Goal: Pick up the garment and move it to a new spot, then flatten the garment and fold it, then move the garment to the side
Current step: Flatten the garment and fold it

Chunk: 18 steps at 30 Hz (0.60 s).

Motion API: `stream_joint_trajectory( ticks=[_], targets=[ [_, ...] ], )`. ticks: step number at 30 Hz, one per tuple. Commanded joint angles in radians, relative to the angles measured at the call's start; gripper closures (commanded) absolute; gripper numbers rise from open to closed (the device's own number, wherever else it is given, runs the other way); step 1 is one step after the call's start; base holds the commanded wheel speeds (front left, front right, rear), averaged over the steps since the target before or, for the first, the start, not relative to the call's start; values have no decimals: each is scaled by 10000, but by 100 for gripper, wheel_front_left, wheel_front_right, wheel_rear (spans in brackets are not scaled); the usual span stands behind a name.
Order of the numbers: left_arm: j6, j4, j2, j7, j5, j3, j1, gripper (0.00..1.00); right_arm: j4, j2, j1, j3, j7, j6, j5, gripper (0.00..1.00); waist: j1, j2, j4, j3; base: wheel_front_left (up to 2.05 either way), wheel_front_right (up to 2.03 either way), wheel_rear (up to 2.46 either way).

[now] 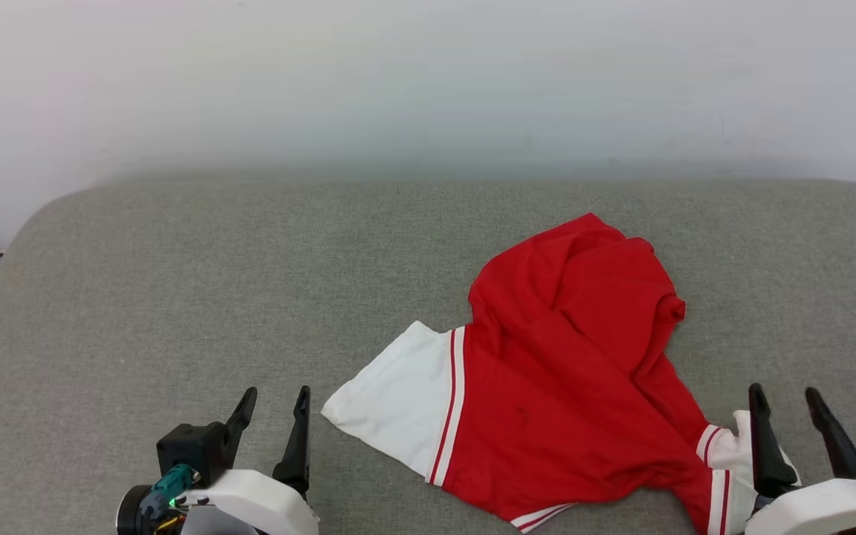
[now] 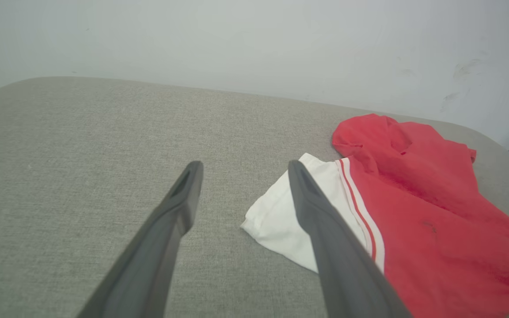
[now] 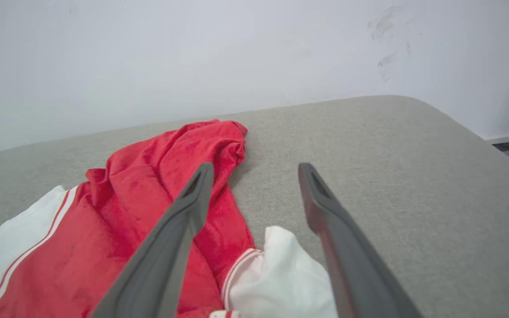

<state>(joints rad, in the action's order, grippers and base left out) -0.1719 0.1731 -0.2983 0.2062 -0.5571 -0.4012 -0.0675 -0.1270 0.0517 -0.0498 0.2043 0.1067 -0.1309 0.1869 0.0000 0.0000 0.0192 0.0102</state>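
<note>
While left gripper (image 1: 276, 391) and right gripper (image 1: 784, 390) gape empty, garment (image 1: 569, 371) crumpled on grey cushion (image 1: 175, 260), red, bunched, white sleeves with striped trim.

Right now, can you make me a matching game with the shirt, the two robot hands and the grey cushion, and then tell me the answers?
Things:
1. garment
2. left gripper
3. right gripper
4. grey cushion

Descriptions:
A. open, lower right in the head view, at a white sleeve
B. crumpled, red and white
C. flat, underneath the garment
D. open, lower left in the head view, over bare grey fabric

Pairs: 1-B, 2-D, 3-A, 4-C.
</note>
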Motion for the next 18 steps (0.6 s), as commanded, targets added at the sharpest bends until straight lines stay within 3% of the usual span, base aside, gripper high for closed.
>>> stream_joint_trajectory(
  ticks=[1,7,11,18],
  targets=[
    [-62,10,-56,-19,-24,30,112,0,151,-19,-164,-166,34,5,-133,0,0,0,-50,-132,0,0,0],
    [-116,75,-241,-130,-33,59,182,0,1002,-17,-590,-1021,-264,5,-282,0,0,0,-246,-359,0,0,0],
    [71,197,-374,-434,-116,-26,-1,0,1653,-16,-955,-1458,-505,4,-308,0,0,0,-428,-435,0,0,0],
    [605,568,-843,-2673,-677,-438,-546,0,2559,-18,-1416,-1954,-1050,5,-287,0,0,0,-840,-328,0,0,0]
  ],
)
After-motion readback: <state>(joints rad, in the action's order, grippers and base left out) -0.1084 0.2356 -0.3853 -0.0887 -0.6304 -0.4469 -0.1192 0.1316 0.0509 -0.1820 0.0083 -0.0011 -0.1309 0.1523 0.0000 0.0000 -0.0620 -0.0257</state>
